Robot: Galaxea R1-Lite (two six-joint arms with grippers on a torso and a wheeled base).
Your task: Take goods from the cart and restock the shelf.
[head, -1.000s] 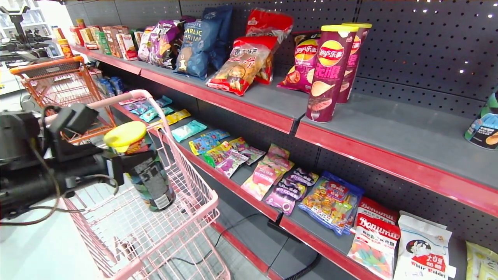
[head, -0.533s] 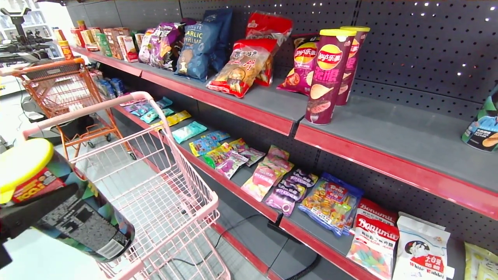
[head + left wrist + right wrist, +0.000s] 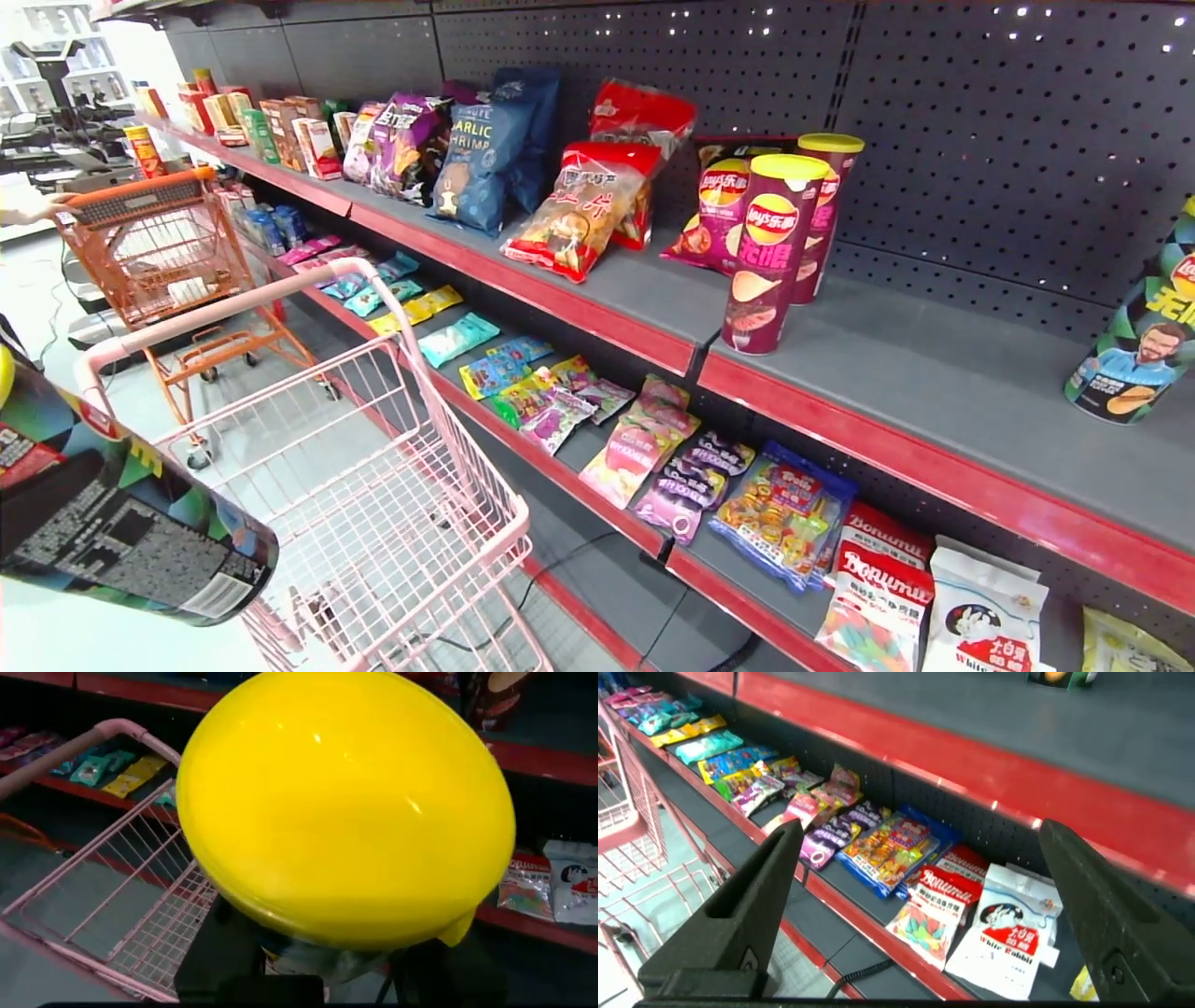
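Over on the left, the left pincer (image 3: pixel 322 975) is clamping a tall dark tube of crisps with a green-and-black pattern (image 3: pixel 121 523). Its black fingers (image 3: pixel 220 966) are pressing in on either side of the tube, just under the round yellow plastic lid (image 3: pixel 346 812). The tube is lying tilted in the grip, with the lid end pointing away to the left and the barcode label facing up. It is hanging outside the pink wire shopping cart (image 3: pixel 224 313), which is standing just beside this pincer on its right. Beyond the pincer, farther off, an orange wire cart (image 3: pixel 131 187) is standing in the aisle.

Moving right, the grey upper shelf board with the red front lip (image 3: pixel 934 373) is running well apart from the left pincer. Two tall purple crisp tubes with yellow lids (image 3: pixel 770 252) are standing upright on it, one touching the other. A bare grey stretch is lying to their right.

Now the right pincer (image 3: pixel 920 924): its two black fingers (image 3: pixel 738 924) are spread wide with nothing between them. Beyond it, colourful flat sweet packets (image 3: pixel 887 849) are lying on the lower shelf, with a white pouch (image 3: pixel 1008 924) next along. At the far right, a second dark patterned tube (image 3: pixel 1134 345) is standing on the upper shelf.
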